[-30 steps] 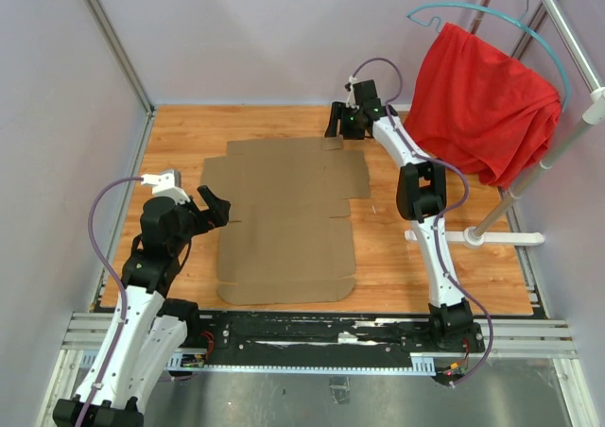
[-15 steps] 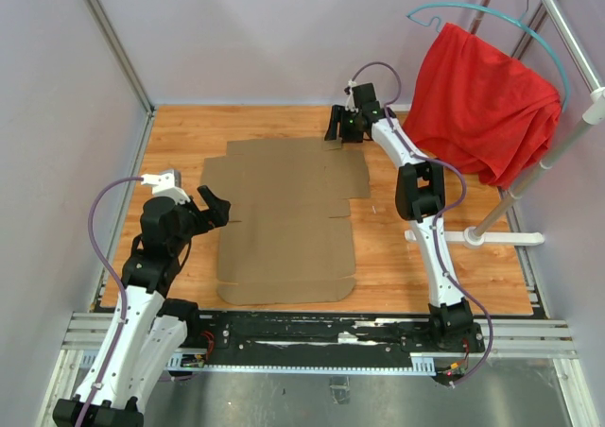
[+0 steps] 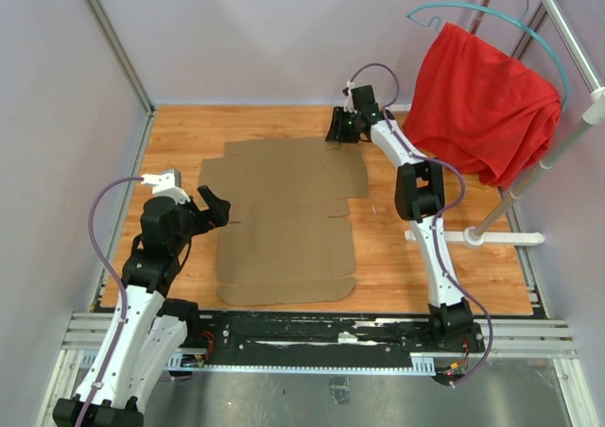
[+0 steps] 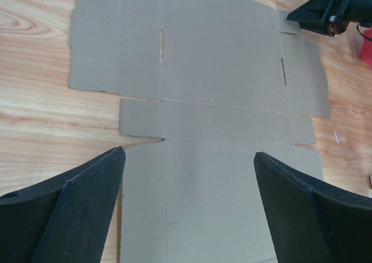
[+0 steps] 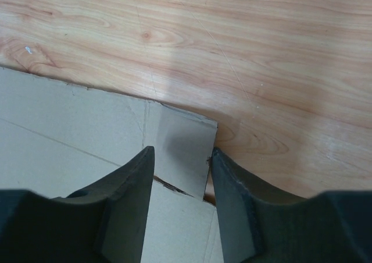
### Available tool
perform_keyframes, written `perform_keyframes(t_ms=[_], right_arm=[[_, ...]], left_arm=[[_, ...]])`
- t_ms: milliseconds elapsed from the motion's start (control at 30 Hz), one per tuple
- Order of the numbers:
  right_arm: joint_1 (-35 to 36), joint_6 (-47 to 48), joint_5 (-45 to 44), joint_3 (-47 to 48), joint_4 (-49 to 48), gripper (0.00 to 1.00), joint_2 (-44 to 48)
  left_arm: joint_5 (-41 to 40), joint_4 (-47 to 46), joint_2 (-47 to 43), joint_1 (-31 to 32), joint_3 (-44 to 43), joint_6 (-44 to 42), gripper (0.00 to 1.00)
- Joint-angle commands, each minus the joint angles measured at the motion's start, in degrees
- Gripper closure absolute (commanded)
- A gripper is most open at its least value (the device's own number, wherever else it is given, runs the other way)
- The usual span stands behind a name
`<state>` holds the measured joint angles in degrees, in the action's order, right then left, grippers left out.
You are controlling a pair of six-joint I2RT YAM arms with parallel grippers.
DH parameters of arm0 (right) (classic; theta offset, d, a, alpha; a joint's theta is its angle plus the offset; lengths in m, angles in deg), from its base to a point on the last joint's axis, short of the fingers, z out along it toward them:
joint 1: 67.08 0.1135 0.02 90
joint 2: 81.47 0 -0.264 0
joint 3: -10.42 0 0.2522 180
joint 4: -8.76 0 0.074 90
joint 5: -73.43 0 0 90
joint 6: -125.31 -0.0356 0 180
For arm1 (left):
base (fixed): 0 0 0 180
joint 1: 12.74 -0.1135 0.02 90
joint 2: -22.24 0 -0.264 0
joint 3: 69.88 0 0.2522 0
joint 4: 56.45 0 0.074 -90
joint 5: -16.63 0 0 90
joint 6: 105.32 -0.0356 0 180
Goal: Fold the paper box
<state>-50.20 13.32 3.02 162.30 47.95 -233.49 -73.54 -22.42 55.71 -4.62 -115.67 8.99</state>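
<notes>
Brown cardboard, the paper box [image 3: 284,219] lies completely flat on the wooden counter [image 3: 454,257], near the middle. No flap is raised, so I'd say all the folding lies ahead. The right gripper [image 5: 181,158] sits at the far right corner with its jaws half apart astride a small corner tab [image 5: 183,138], and I see nothing pinched. The left gripper [image 3: 214,206] hangs fully released by the sheet's left edge. Bare wood rings the sheet, but its near edge runs close to the counter's rim. A red cloth [image 3: 482,96] hangs to the right.
</notes>
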Motion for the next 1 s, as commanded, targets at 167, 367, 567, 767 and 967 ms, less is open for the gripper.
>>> perform_keyframes(t_ms=[167,367,567,767,967], right_arm=[[2.0,2.0,-2.9,-1.8,0.9,0.69,2.5],[2.8,2.3,-2.9,-3.2,-0.3,0.68,4.7],[3.8,2.5,-3.2,-3.2,-0.5,0.66,5.9],[4.6,2.7,-3.5,-2.1,-0.2,0.62,5.9],[5.3,3.1,-4.9,0.5,1.1,0.6,4.2]], left_arm=[[0.1,-1.3,-0.1,0.4,0.0,-0.5,0.01],[0.2,-1.3,-0.1,0.4,0.0,-0.4,0.01],[0.2,-1.4,0.1,0.4,0.0,-0.5,0.01],[0.2,-1.4,0.1,0.4,0.1,-0.5,0.01],[0.3,-1.4,0.2,0.4,0.0,-0.5,0.01]])
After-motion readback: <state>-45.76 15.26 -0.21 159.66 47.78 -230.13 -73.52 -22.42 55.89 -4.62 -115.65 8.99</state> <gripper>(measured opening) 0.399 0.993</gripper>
